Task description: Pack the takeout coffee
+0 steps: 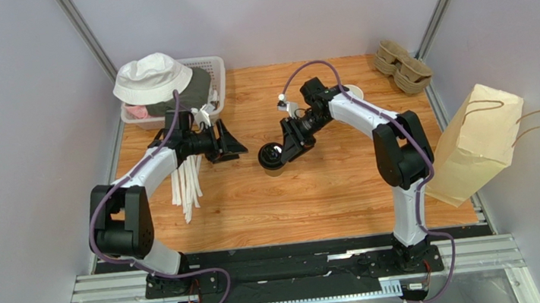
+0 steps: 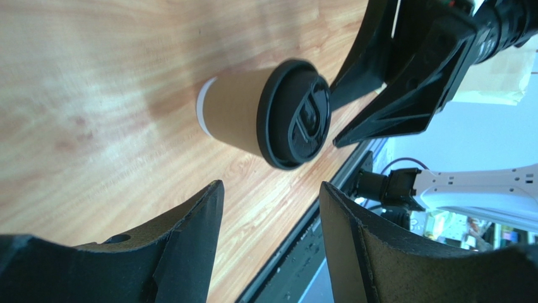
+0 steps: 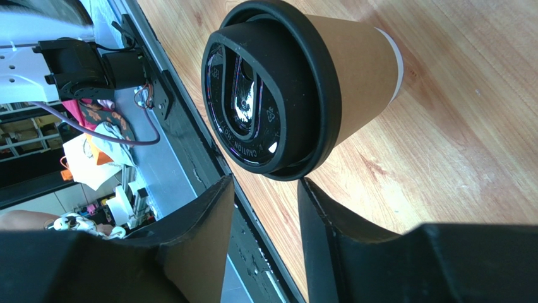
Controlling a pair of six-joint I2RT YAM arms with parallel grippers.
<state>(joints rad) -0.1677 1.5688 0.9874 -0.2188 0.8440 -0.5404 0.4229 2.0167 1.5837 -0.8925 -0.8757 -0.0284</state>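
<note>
Takeout coffee (image 1: 272, 159) stands upright near the middle of the desk (image 1: 332, 198), base on the wood, black lid (image 3: 265, 95) on top. Long axis vertical, so the lid points straight up.

Right claw (image 3: 265, 185): jaws part-way apart with nothing between them. The gap looks narrower than the lid. The cup sits just beyond the fingertips, on the side toward the left arm, with the lid rim closest to them. Whether they touch or are a hair apart, I cannot tell.

Left claw (image 2: 270, 186): jaws wide and empty. The cup lies ahead of it, toward the right arm, near but with bare wood between.

Brown paper bag (image 1: 479, 147) leans tilted at the right edge of the desk, well apart from the cup and beyond the right arm.

Judgement: the right arm is the nearer one and is on the bag's side, so it is the likely carrier. With the cup's axis vertical and the approach from the side, the jaws would need to widen and straddle the tan wall below the lid. A push at the rim could tip the cup.
</note>
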